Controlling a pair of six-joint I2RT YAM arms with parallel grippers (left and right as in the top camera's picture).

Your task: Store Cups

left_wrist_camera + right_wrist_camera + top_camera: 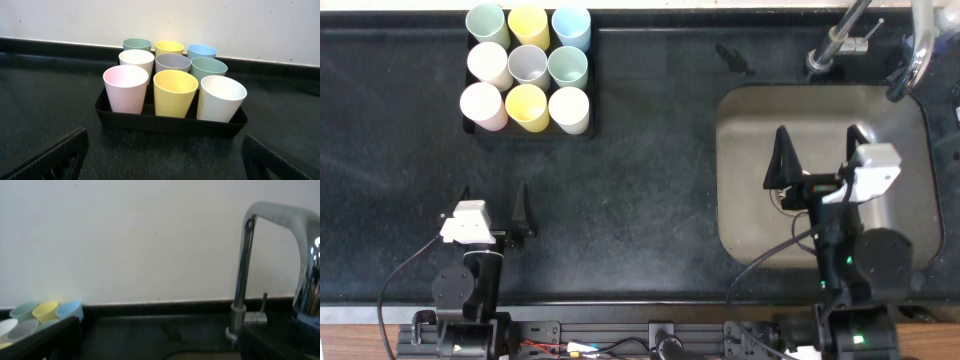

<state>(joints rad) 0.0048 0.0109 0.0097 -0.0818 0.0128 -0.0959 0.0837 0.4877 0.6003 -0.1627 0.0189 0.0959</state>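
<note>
Overhead, nine cups (528,64) stand upright in a three-by-three black tray (592,70) at the far left of the dark countertop (640,200). Every slot is filled, and no loose cup lies on the counter. The left gripper (495,212) hangs near its base, well short of the tray, with its jaws spread and nothing between them. The right gripper (817,160) hovers over the steel sink (740,100), also wide open and empty, with the faucet (840,38) beyond it.

From the left wrist, the tray (170,125) sits straight ahead. A pink cup (126,89), a yellow cup (175,93) and a white cup (222,98) make up the nearest row, packed rim to rim. The left gripper (165,146) frames them from a distance and touches nothing.

From the right wrist, the faucet (244,260) rises against the pale wall (125,235), and a few cups (46,311) show at the far side. The right gripper (160,347) is parted and holds nothing.

Storage looks complete, so the main hazard is a needless approach. The cups are light and crowded, so a finger pushed among them could tip one over or drag the tray. A careless swing of the right arm could clip the faucet or the sink's rim.
</note>
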